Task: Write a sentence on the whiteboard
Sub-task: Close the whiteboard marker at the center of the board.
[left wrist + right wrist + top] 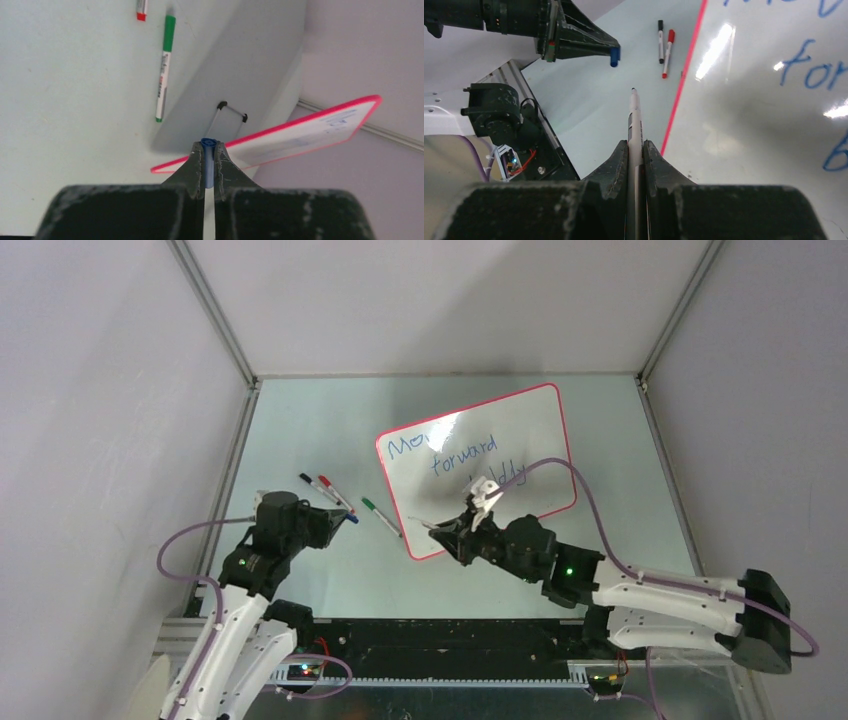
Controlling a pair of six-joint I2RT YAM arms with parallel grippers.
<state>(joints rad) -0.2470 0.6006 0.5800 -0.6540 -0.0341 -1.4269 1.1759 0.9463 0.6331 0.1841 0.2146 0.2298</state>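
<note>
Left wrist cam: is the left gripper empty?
No, the left gripper is shut on a small blue cap, pinched upright between its fingertips.

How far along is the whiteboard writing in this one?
Writing looks done: the sentence fills three lines on the whiteboard, the last partly behind the arm. The right gripper holds the uncapped marker; the left gripper holds its blue cap. Recapping probably remains.
</note>
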